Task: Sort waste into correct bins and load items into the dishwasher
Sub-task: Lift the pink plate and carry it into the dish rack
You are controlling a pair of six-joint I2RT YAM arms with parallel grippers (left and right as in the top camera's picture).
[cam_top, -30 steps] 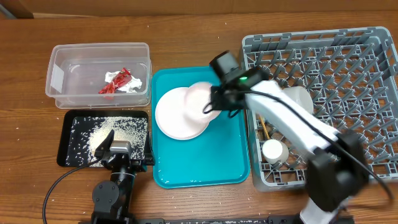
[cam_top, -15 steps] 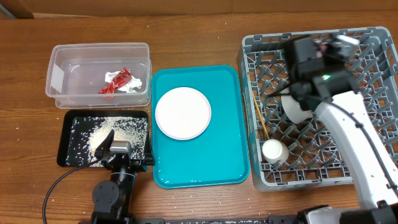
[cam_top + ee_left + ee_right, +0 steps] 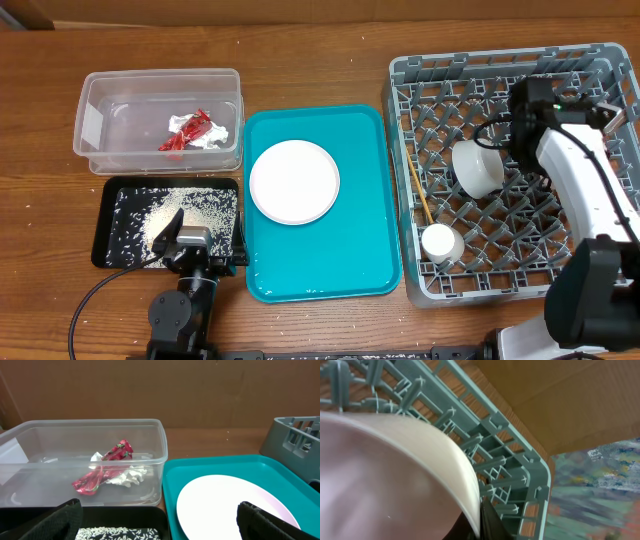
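Observation:
My right gripper (image 3: pixel 508 158) is shut on the rim of the white bowl (image 3: pixel 476 167), which is tilted on its side above the pegs of the grey dish rack (image 3: pixel 590 235). In the right wrist view the bowl (image 3: pixel 395 470) fills the left side, its rim pinched between my fingers (image 3: pixel 481 521). A small white cup (image 3: pixel 439 243) and chopsticks (image 3: pixel 418 190) lie in the rack. The white plate (image 3: pixel 294 181) sits on the teal tray (image 3: pixel 320 270). The red wrapper (image 3: pixel 187 132) and white napkin (image 3: pixel 210 138) lie in the clear tub (image 3: pixel 100 85). My left gripper (image 3: pixel 203 238) is open at the black tray (image 3: pixel 108 225), which holds grainy scraps (image 3: pixel 170 212).
In the left wrist view my open fingers (image 3: pixel 160 522) frame the black tray's far edge (image 3: pixel 150 512). The tub with the wrapper (image 3: pixel 102 467) stands behind it, and the plate (image 3: pixel 220 505) lies to the right. A brown cardboard wall stands behind the table.
My right arm carried the bowl from over the plate on the teal tray across to the rack and still holds it above the pegs. The left arm has not moved.

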